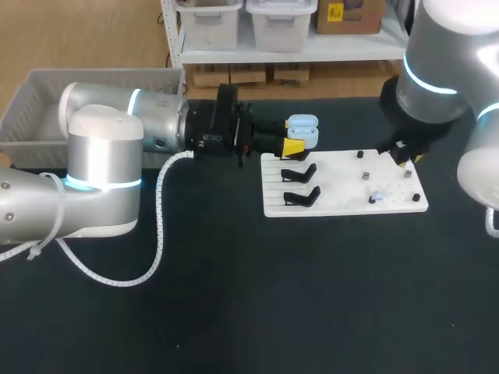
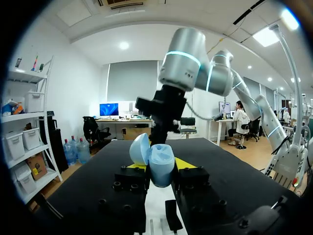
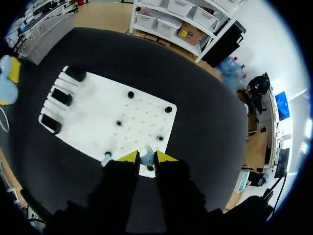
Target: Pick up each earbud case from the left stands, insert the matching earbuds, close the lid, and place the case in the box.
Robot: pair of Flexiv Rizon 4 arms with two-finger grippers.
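Left gripper (image 2: 160, 166) was clamped on the earbud case (image 1: 303, 129), held lid-open above the stands (image 1: 300, 173), presumably so earbuds could be inserted; further right, the right gripper (image 3: 146, 157) was poised over the white board (image 1: 343, 167) near an earbud (image 1: 376, 196); it appeared to hold another earbud.

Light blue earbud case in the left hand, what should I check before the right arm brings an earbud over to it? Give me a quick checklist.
1. Light blue plastic earbud case gripped from both sides by the left hand: ok.
2. Case lid open: ok.
3. Case upright, opening facing up: ok.
4. Right hand low over the white plastic board: ok.
5. Earbud secured in the right hand: ok.
6. Another small pale blue earbud waiting on the board: ok.
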